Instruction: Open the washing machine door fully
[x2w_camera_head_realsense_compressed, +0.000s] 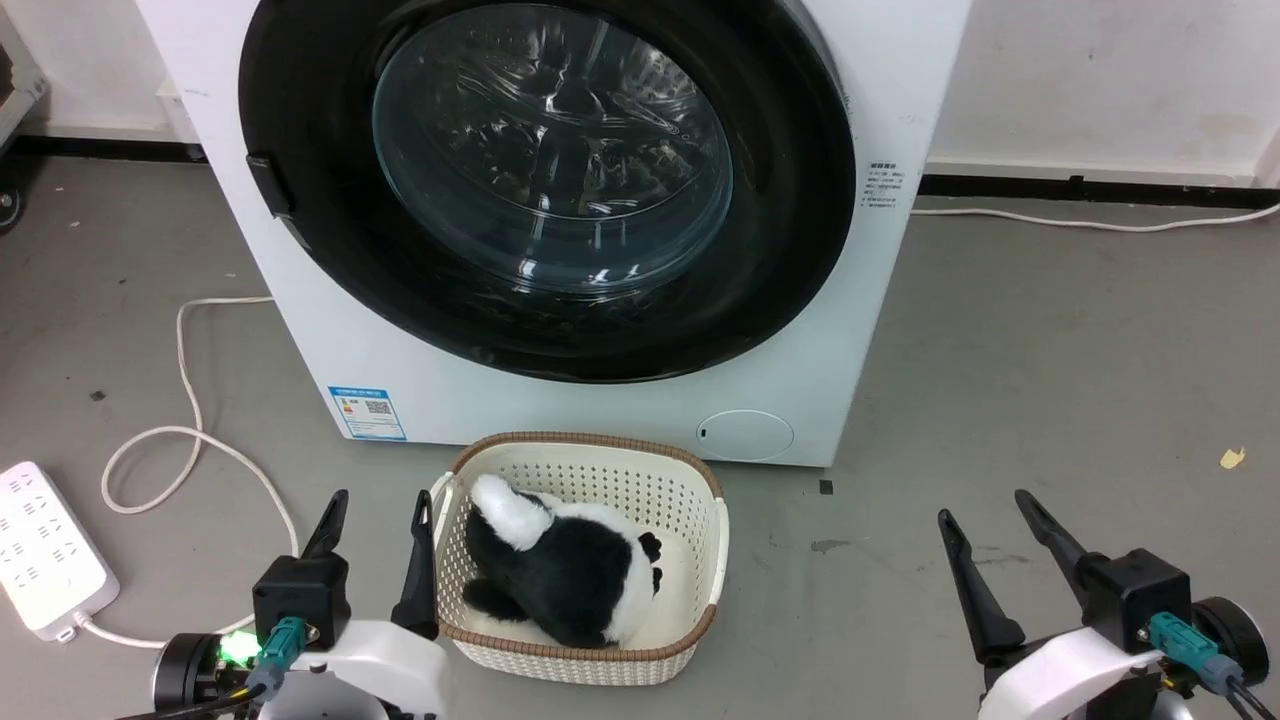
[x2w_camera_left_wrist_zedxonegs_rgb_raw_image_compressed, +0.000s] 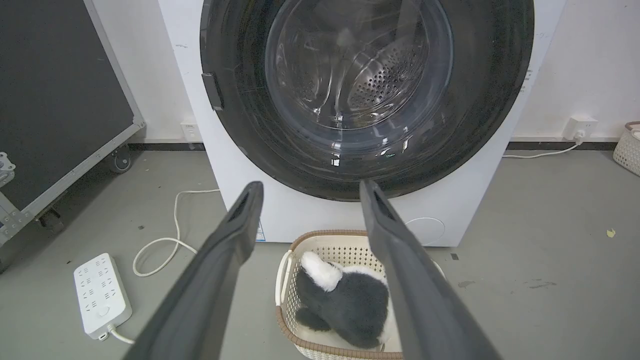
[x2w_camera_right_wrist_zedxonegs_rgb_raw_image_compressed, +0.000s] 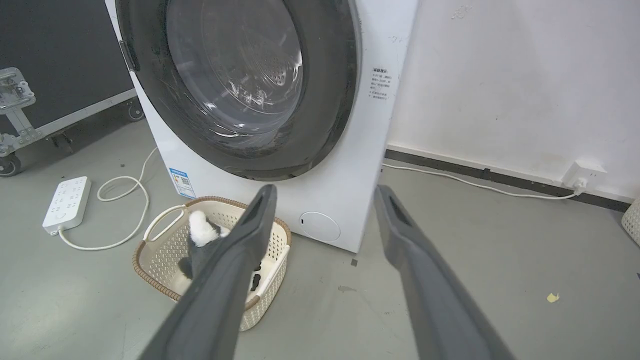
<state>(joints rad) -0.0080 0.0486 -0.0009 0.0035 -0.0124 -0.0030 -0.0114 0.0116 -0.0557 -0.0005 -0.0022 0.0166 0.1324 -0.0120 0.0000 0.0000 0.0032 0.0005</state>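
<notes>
On the outer side of the left gripper (x2w_camera_head_realsense_compressed: 381, 497), a white power strip (x2w_camera_head_realsense_compressed: 45, 545) lies on the grey floor (x2w_camera_head_realsense_compressed: 1050, 350), its far left corner cut by the head view's edge. A white cable (x2w_camera_head_realsense_compressed: 190, 440) loops from near it toward the washing machine (x2w_camera_head_realsense_compressed: 600, 410); its far end is hidden behind the white body. Farther out on that side, the left wrist view catches a black wheeled case (x2w_camera_left_wrist_zedxonegs_rgb_raw_image_compressed: 55, 90), only partly in frame.

The left gripper's two dark fingers stand apart with nothing between them, low over the floor. Just beside its inner finger sits a cream basket (x2w_camera_head_realsense_compressed: 585, 440) with a brown rim. In it lies a black-and-white plush toy (x2w_camera_head_realsense_compressed: 565, 565); which way it faces is hard to make out.

Ahead of and above both grippers' fingertips, well apart from them, is the washing machine door (x2w_camera_head_realsense_compressed: 555, 170): a glossy black ring round a bulging clear window, lying flat against the machine front as far as can be seen. Its top is cut off in every view. A small dark latch piece (x2w_camera_head_realsense_compressed: 268, 185) sits on its rim on the left gripper's side. Reflections blur the drum (x2w_camera_left_wrist_zedxonegs_rgb_raw_image_compressed: 390, 80) behind the glass.

Below the door, nearer the right gripper (x2w_camera_head_realsense_compressed: 985, 505), is a round flap (x2w_camera_head_realsense_compressed: 745, 435). This gripper's fingers are likewise spread, gripping nothing. Beyond its outer side lie a yellow scrap (x2w_camera_head_realsense_compressed: 1232, 458) and, in the right wrist view, a wall socket (x2w_camera_right_wrist_zedxonegs_rgb_raw_image_compressed: 582, 175).
</notes>
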